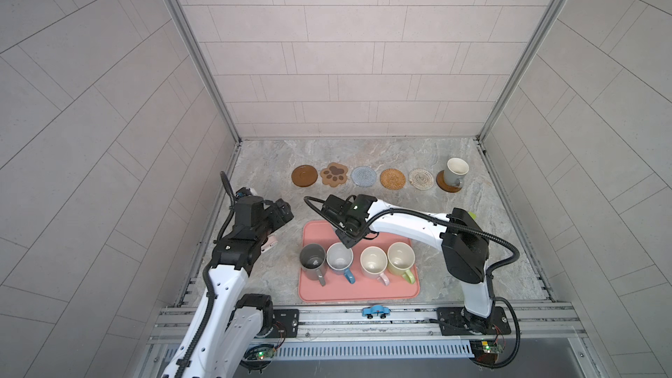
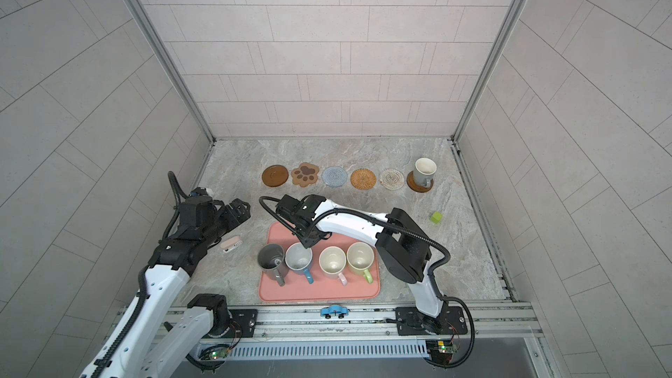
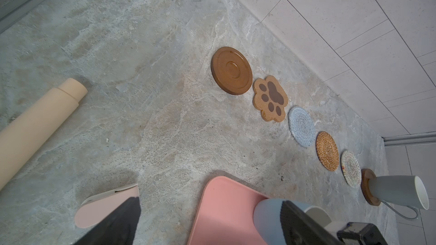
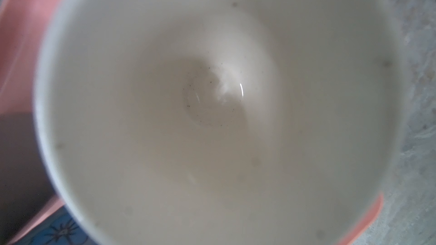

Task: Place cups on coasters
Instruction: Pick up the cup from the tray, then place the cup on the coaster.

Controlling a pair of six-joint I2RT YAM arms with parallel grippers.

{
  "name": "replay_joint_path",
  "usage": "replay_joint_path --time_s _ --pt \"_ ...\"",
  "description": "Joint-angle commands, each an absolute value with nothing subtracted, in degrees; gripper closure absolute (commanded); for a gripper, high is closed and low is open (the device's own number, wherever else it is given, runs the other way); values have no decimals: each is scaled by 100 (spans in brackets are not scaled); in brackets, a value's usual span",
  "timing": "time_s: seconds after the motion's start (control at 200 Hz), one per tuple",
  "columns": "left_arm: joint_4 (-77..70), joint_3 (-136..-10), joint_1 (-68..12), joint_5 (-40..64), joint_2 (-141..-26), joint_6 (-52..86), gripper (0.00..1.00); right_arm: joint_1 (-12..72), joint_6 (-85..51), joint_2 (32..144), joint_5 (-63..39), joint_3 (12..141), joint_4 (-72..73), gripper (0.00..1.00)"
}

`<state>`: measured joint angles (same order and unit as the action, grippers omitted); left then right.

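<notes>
1 glossy, round pale-blue mug [image 3: 265, 216] — right gripper hovers over its opening, left fingers [image 3: 118, 220] spread.

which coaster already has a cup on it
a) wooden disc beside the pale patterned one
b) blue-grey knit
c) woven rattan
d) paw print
a: the grey mug stands upright on that wooden disc at the end of the row.

Your robot test booth.
Tiled wall panels [image 1: 345, 49] between aluminium posts [image 1: 194, 49] enclose your stone-look tabletop [image 1: 363, 154], metal rail [image 1: 327, 316] at its near edge.
</notes>
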<state>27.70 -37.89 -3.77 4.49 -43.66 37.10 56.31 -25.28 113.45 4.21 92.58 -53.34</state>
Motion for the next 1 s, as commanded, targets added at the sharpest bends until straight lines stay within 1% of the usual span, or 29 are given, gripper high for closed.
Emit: replay_joint_path --time_s 0.0,0.295,0.42,0.58,0.791,0.996 --pt "2707 -3743 -389 413 -4315 3771 0 5492 -2498 10784 829 9339 -5562 97" --pt "2679 -3753 -388 437 -4351 3770 0 4852 -2449 9982 978 8803 -5546 98" --pt "2677 -3762 -393 448 -4334 3762 0 4294 -2375 9687 1002 8530 -5504 98" --pt "2680 -3745 -391 423 -4307 3753 0 3326 -2315 9475 1065 8255 -5439 98" --pt "2672 -3727 -391 433 -4307 3779 0 2299 -2259 9743 1290 8430 -5195 99" --pt "2743 -3753 -394 404 -4220 3757 0 1816 -2162 10364 1407 9091 -5129 100"
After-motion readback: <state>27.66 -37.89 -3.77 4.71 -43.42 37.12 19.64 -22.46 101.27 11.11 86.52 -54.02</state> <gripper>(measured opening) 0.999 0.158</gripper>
